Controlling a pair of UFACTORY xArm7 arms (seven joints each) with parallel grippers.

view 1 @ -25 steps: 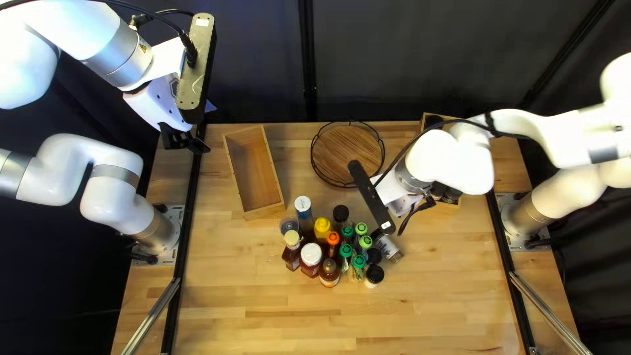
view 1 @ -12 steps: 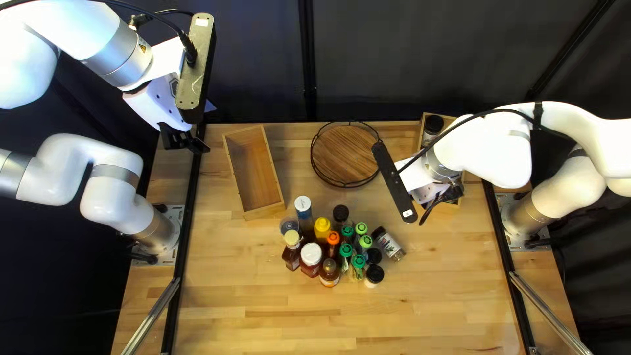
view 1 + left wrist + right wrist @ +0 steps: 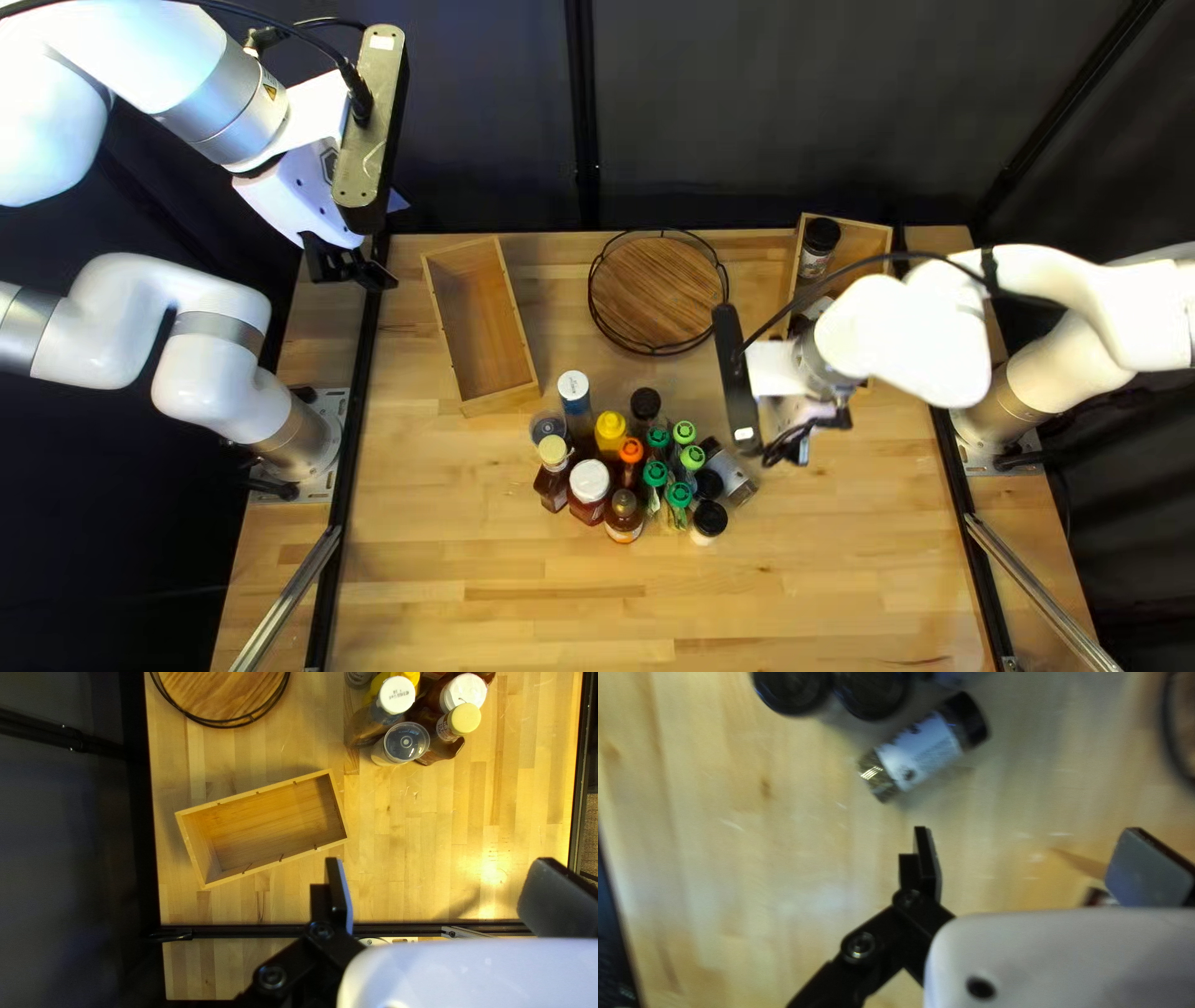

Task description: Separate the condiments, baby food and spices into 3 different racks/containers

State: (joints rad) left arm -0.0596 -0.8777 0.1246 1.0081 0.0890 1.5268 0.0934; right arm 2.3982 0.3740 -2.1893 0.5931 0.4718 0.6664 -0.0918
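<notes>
My left gripper (image 3: 352,271) hangs open over the far left corner; in the left wrist view the gripper (image 3: 445,890) is empty, with an empty wooden box (image 3: 274,824) ahead. My right gripper (image 3: 797,451) is just right of the bottle cluster. In the right wrist view this gripper (image 3: 1036,865) stands open and empty, a lying black-capped spice jar (image 3: 918,750) ahead of it. Sauce bottles, including a yellow-capped one (image 3: 610,429), and green-capped spice jars (image 3: 679,495) stand close together. At the far right, another wooden box (image 3: 868,239) holds a black-capped jar (image 3: 815,247).
A round wooden rack with a black wire rim (image 3: 656,293) stands between the two boxes at the far edge. A clear cup (image 3: 547,429) is at the cluster's left side. My right arm partly covers the right-hand box.
My right gripper first moved right, away from the lying jar, then toward the near edge and slightly left. More of the right-hand box and its jar is uncovered. The left arm kept still.
</notes>
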